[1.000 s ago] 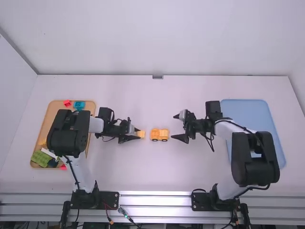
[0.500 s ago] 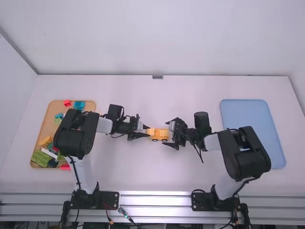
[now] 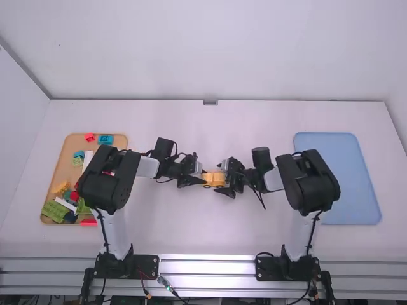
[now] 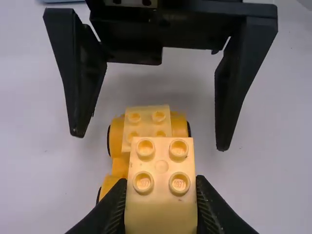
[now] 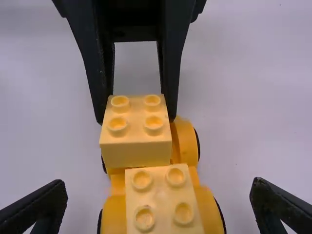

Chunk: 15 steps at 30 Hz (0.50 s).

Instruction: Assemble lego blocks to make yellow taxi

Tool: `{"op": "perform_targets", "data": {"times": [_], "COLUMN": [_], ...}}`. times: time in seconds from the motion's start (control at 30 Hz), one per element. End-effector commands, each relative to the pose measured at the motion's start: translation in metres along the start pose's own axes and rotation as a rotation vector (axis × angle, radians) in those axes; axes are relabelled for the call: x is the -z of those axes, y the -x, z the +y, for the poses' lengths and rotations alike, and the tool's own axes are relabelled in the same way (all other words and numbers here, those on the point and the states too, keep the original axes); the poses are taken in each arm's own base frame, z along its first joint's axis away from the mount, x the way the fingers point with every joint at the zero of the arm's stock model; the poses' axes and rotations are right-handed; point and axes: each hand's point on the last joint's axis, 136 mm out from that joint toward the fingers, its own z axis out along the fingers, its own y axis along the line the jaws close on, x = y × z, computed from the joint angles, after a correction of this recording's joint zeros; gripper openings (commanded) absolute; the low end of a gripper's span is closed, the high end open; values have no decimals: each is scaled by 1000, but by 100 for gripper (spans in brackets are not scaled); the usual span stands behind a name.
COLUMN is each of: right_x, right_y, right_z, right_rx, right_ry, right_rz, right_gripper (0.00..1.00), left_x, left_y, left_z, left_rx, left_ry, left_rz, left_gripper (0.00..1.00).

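One block fills left jaws; wide right jaws leave room beside the car.

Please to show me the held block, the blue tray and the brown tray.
Held block (image 4: 161,166): left wrist view, studded top.
Blue tray (image 3: 348,187): high view, bare floor.
Brown tray (image 3: 64,169): high view, bare floor.

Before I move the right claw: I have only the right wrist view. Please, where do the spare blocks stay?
Observer: The spare blocks lie in the brown tray, at the left side of the table; the left arm hides part of it.
Operator: Thank you. And is there some other tray, maybe near my arm?
Observer: Yes, a blue tray is at the right side of the table; the right arm covers part of its left edge.
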Motion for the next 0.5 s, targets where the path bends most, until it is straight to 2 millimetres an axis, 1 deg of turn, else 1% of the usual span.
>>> {"op": "perform_targets", "data": {"times": [0.0,0.07,0.2,0.27,0.37,0.43,0.47], "right_x": [-6,-7,-9,-10,-10,-10,-10], "right_y": [-1,-2,-5,-6,-7,-7,-7], "right_z": [-1,-1,-2,-2,-2,-2,-2], "right_rx": [9,4,-4,-8,-3,-4,-4], "right_ry": [27,41,44,43,43,40,39], "right_rz": [-23,-34,-31,-27,-26,-23,-21], "right_gripper": [99,99,100,96,83,70,67], "left_x": [-1,-1,-3,-3,-7,-10,-11], "left_y": [-3,-5,-4,-3,-1,1,2], "left_z": [6,8,6,7,5,3,3], "left_rx": [41,45,33,32,22,12,9], "left_ry": [19,29,21,24,15,7,7], "left_rz": [24,37,33,31,32,30,30], "left_gripper": [19,20,20,20,20,20,20]}}
